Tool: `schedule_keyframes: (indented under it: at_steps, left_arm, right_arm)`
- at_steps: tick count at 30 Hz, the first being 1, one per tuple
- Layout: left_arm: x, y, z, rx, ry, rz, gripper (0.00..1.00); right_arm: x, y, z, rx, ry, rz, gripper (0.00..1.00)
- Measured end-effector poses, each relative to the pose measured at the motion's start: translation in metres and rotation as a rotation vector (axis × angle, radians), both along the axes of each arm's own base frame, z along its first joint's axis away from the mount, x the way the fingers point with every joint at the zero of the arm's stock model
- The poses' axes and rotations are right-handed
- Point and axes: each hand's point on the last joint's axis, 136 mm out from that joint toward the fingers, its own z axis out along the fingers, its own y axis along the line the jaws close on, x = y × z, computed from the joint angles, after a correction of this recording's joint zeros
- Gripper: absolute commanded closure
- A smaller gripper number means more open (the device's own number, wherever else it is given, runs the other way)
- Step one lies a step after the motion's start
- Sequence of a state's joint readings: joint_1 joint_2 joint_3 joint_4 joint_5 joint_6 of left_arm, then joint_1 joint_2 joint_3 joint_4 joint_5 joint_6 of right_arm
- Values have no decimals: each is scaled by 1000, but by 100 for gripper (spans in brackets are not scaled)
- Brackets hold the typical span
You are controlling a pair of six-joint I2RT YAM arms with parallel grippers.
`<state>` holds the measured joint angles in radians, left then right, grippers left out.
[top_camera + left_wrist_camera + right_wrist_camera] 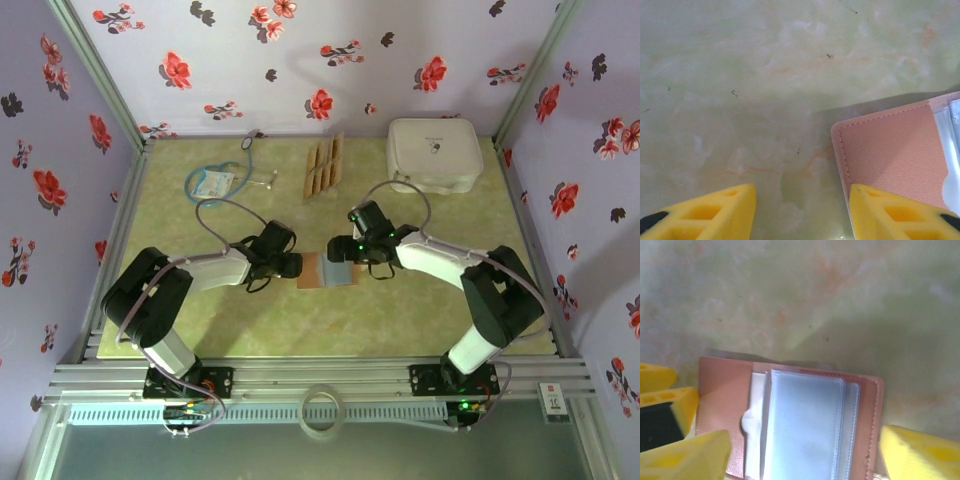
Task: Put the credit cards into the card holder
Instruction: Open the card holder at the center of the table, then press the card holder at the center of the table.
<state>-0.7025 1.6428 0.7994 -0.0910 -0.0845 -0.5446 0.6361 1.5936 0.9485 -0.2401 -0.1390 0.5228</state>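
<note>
Card holder [790, 425] lies open; left gripper [800, 200] and right gripper [805, 450] both spread, empty. Next we must pinch one of the credit cards [322, 166]

A robot lab booth: floral-papered walls [300, 60], aluminium frame [320, 375], marbled green tabletop [330, 320]

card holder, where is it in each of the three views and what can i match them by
Top external: card holder lies open at the middle of the table.
Left wrist: card holder in the lower right corner, tan flap plus an edge of its clear pockets.
Right wrist: card holder at lower middle, open, clear pockets up.
Shared landmark: the green marbled table under it.
</note>
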Motion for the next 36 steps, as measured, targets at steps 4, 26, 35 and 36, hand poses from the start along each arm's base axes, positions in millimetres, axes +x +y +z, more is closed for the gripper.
schedule_keyframes:
  at_steps: [4,26,35,36]
  left_arm:
    - [0,1,0,4,-2,-1,47]
    - [2,-20,61,-57,-78,-29,46]
    - [-11,-50,72,-88,-82,-80,54]
    - [-12,-50,68,-84,-75,-79,56]
  right_arm:
    - [13,-7,26,-42,-82,-16,1]
    - [1,-13,16,76,9,-26,49]
    - [0,-7,-4,82,51,-9,57]
    - [0,-7,-6,80,54,-9,58]
